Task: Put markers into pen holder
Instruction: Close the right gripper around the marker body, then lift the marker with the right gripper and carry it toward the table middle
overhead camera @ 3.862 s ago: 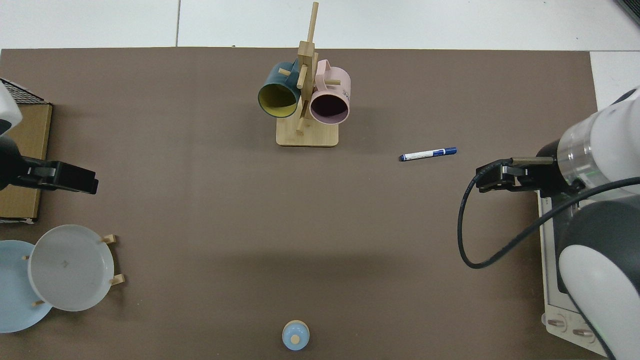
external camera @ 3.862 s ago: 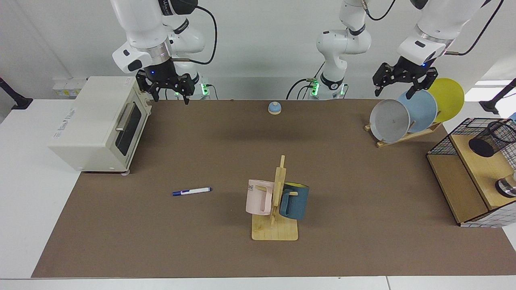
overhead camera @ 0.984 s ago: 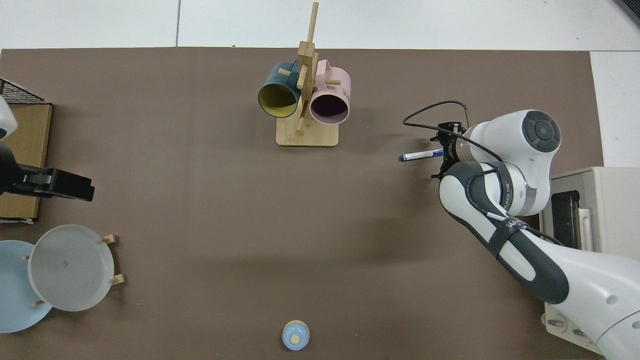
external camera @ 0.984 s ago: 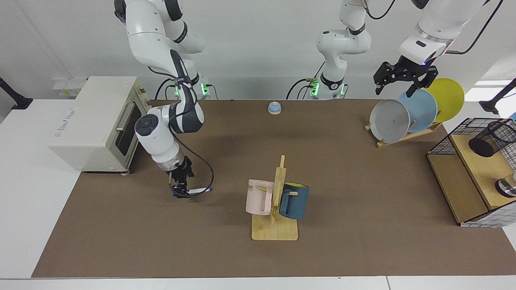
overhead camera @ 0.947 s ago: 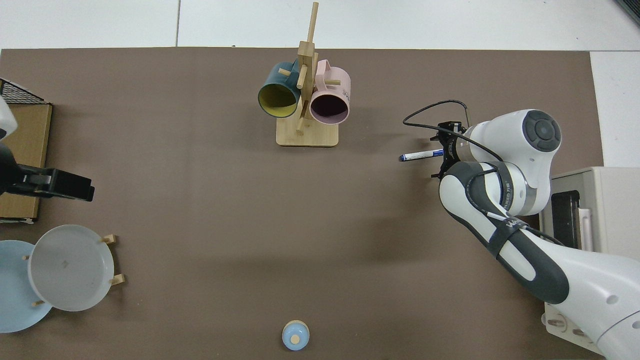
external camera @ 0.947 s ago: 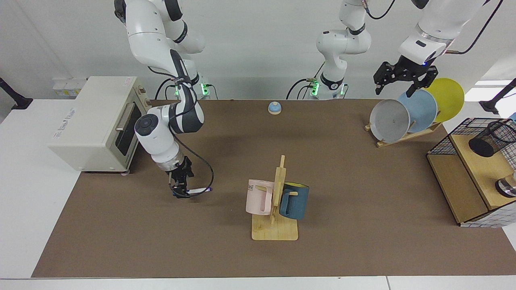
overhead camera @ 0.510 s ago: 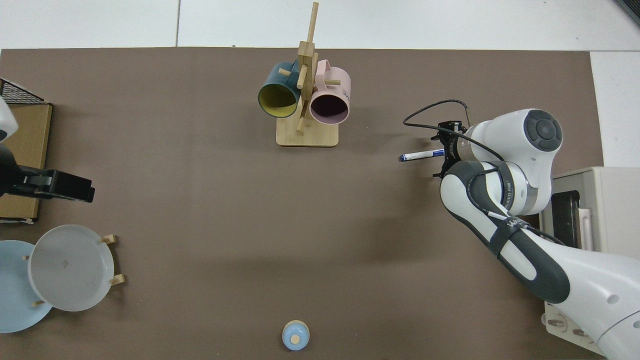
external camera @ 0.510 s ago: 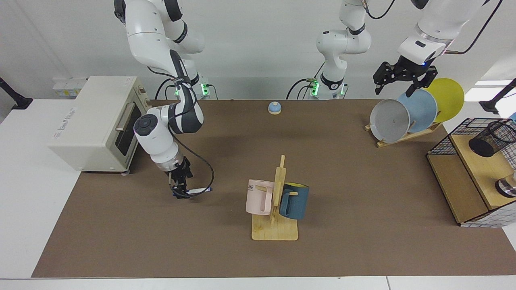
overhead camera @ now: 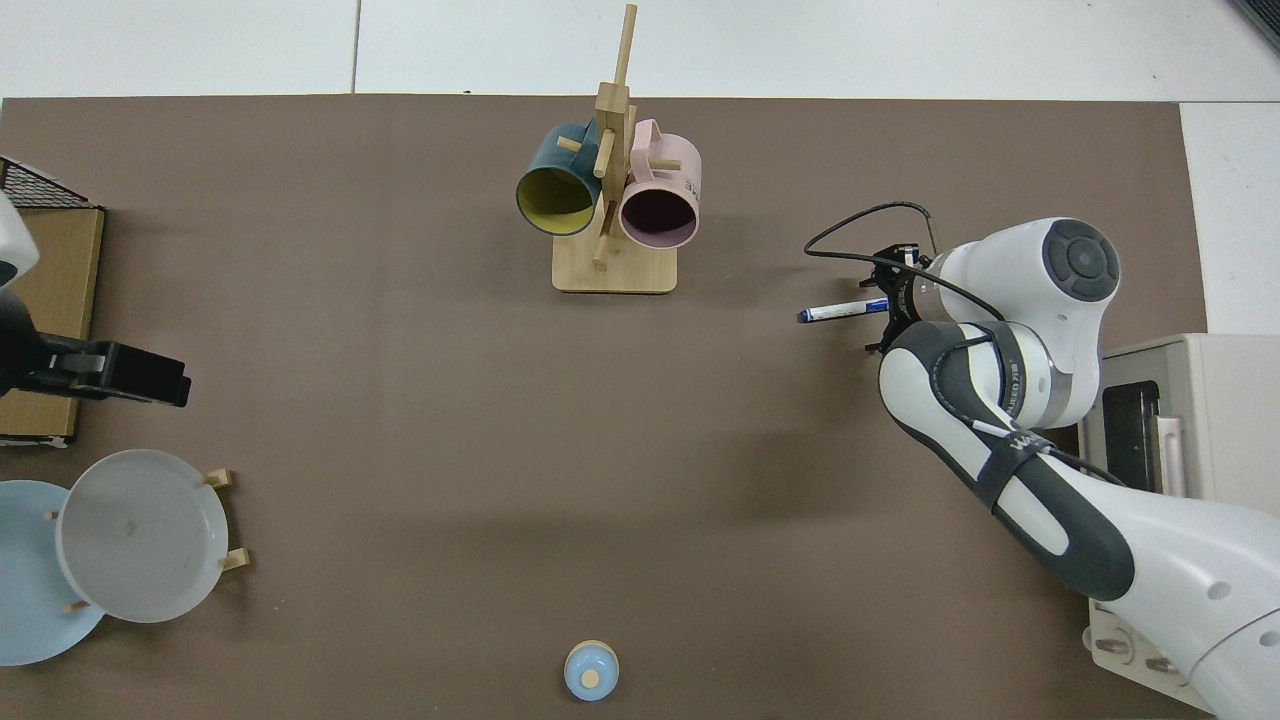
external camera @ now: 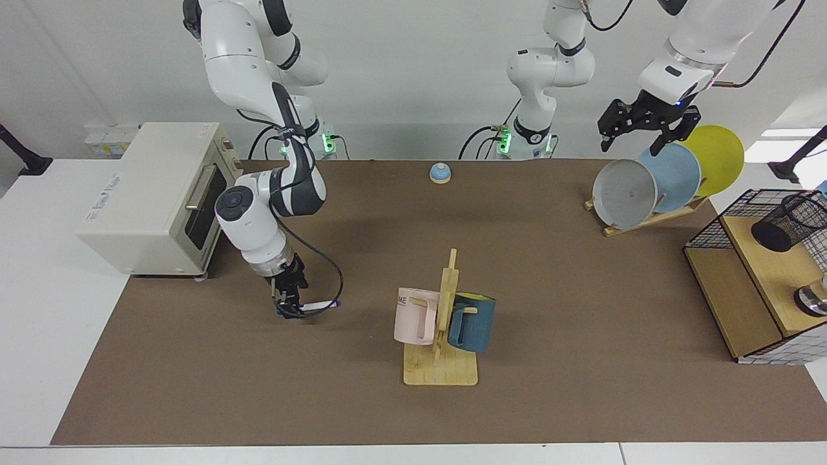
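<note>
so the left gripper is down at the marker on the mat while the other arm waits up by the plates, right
Not quite: it is the right gripper at the marker, as the facing view shows. The left gripper is the one waiting above the plates.

Robotics lab — two Franka arms [external camera: 258, 129] at a staged table [external camera: 581, 387].

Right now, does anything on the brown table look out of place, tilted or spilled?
Only the slim white marker with the dark blue cap is away from the black wire-mesh pen holder, across the mat; the right gripper is down at its capped end. The left gripper waits above the plates. Nothing is spilled.
</note>
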You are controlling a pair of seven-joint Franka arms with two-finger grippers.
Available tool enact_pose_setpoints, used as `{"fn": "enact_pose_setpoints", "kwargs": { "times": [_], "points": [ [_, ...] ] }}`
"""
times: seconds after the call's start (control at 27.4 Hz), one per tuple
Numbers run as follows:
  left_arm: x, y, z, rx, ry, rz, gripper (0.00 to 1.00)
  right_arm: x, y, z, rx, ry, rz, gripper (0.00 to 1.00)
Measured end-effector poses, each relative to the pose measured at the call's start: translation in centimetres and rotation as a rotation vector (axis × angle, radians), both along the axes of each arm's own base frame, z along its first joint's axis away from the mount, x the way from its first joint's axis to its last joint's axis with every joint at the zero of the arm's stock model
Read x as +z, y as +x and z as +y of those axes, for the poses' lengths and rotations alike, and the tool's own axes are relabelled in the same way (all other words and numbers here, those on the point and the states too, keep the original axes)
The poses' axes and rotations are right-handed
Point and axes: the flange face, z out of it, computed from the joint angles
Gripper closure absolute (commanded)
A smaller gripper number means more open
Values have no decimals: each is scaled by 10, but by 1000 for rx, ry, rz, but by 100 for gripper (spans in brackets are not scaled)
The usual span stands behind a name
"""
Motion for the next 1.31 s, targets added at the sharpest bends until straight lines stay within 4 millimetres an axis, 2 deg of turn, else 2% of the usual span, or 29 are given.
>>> {"fn": "enact_pose_setpoints", "kwargs": {
  "times": [0.47,0.69,0.77,0.84,0.87,1.31],
  "points": [
    [-1,-2,0,0,0,5,0,2,5,-6,32,-21,-14,41],
    [-1,-4,0,0,0,5,0,1,5,-6,34,-21,-13,56],
    [0,-4,0,0,0,4,0,0,5,-6,34,-21,-13,64],
    [0,-5,0,0,0,3,0,1,6,-6,34,-21,-14,91],
    [0,-5,0,0,0,4,0,1,6,-6,35,-21,-15,99],
    [-1,-5,0,0,1,6,0,1,6,-7,36,-21,-15,100]
  ]
}}
